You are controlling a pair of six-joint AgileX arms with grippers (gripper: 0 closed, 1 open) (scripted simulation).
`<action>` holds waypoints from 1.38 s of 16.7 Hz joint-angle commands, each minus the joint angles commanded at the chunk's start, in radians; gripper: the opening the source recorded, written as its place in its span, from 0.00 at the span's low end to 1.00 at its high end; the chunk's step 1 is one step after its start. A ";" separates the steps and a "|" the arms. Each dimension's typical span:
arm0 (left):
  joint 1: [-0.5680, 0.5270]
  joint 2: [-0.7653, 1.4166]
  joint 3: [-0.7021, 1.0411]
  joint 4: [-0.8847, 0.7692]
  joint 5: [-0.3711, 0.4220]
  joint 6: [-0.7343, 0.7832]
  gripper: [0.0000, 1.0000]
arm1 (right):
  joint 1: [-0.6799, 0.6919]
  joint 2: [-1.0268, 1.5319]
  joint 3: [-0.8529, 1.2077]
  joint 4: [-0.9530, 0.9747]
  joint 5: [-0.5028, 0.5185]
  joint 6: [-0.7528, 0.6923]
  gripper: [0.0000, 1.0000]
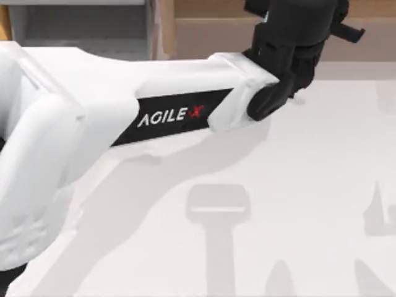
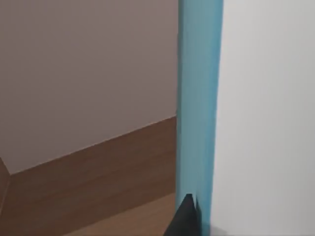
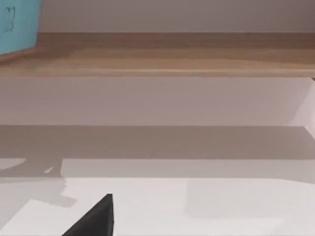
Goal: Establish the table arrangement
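A: Left arm (image 1: 124,117) is stretched right across the table (image 1: 297,185), white forearm running from the top view's left edge up toward the back, where the long brown shelf (image 1: 210,31) sits.

B: And the left gripper (image 1: 297,49)?

A: Black wrist and gripper are up at the far edge of the table, right against the shelf front. Whether the fingers are spread or closed I can't tell; the housing hides them from above.

B: The left wrist view gives something, though.

A: A tall blue panel (image 2: 199,98) standing upright, very near the camera, with a dark fingertip (image 2: 184,216) at its lower end. White surface on one side, brown wood (image 2: 98,177) on the other. It could be held, it could be merely close. I won't call it.

B: Why reach that far back?

A: My guess: the arrangement lives on or against the shelf, so the arm extends nearly flat, wrist turned forward at the end, to work at the back edge.

B: Right side?

A: The right gripper (image 3: 93,219) shows as one dark finger low over the white table, facing the shelf's wooden board (image 3: 172,54), a blue corner (image 3: 19,24) at the far side. It looks parked. Its fingers: can't tell either.

B: And the table itself?

A: Broad, white, underneath everything, with soft shadows across it.
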 joint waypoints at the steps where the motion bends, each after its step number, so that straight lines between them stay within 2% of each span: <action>1: -0.004 -0.050 -0.052 -0.011 0.049 0.055 0.00 | 0.000 0.000 0.000 0.000 0.000 0.000 1.00; 6: 0.012 -0.300 -0.384 -0.068 0.297 0.367 0.00 | 0.000 0.000 0.000 0.000 0.000 0.000 1.00; 10: 0.106 -0.485 -0.677 -0.066 0.418 0.634 0.00 | 0.000 0.000 0.000 0.000 0.000 0.000 1.00; 13: 0.241 -0.590 -0.860 -0.014 0.441 0.837 0.00 | 0.000 0.000 0.000 0.000 0.000 0.000 1.00; 17: 0.452 -0.634 -1.010 0.109 0.417 1.084 0.00 | 0.000 0.000 0.000 0.000 0.000 0.000 1.00; 20: 0.571 -0.568 -1.019 0.213 0.406 1.207 0.00 | 0.000 0.000 0.000 0.000 0.000 0.000 1.00; 23: 0.629 -0.457 -0.969 0.291 0.414 1.272 0.00 | 0.000 0.000 0.000 0.000 0.000 0.000 1.00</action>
